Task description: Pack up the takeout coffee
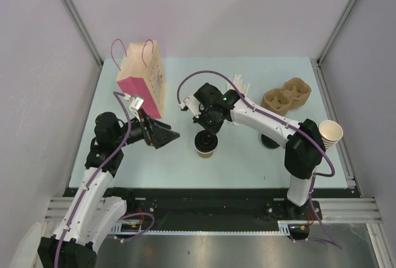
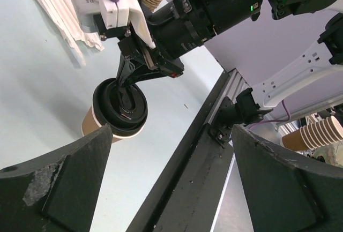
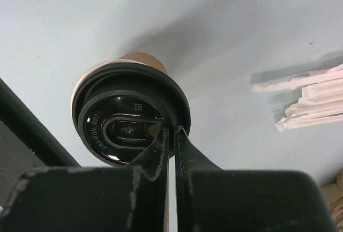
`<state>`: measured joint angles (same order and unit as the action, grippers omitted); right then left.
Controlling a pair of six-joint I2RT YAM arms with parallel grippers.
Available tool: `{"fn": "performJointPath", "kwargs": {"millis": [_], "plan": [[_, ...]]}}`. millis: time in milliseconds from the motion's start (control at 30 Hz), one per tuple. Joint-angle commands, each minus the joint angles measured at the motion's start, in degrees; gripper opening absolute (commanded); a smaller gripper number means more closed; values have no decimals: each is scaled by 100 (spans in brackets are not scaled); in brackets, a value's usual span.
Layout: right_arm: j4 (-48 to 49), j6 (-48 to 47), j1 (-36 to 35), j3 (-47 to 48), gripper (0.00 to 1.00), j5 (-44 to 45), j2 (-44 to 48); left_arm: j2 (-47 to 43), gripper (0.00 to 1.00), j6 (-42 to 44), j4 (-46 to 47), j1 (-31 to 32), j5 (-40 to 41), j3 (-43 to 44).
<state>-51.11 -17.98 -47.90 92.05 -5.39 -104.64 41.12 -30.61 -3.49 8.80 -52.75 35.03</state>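
Right hand, clenched, rests its tips on top of the coffee, near the rim; an off-centre push could tip it. Left hand hangs released just left.

Bright, even light; soft shadows; glossy glare on the lid.
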Motion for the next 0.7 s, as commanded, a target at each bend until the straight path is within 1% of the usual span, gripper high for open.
{"fn": "performJointPath", "kwargs": {"millis": [0, 667], "plan": [[49, 75, -18, 296, 0, -138, -56, -78, 98, -68, 226, -54, -25, -48], [-74, 40, -114, 384, 1, -68, -136, -61, 98, -42, 234, -54, 11, -119]]}}
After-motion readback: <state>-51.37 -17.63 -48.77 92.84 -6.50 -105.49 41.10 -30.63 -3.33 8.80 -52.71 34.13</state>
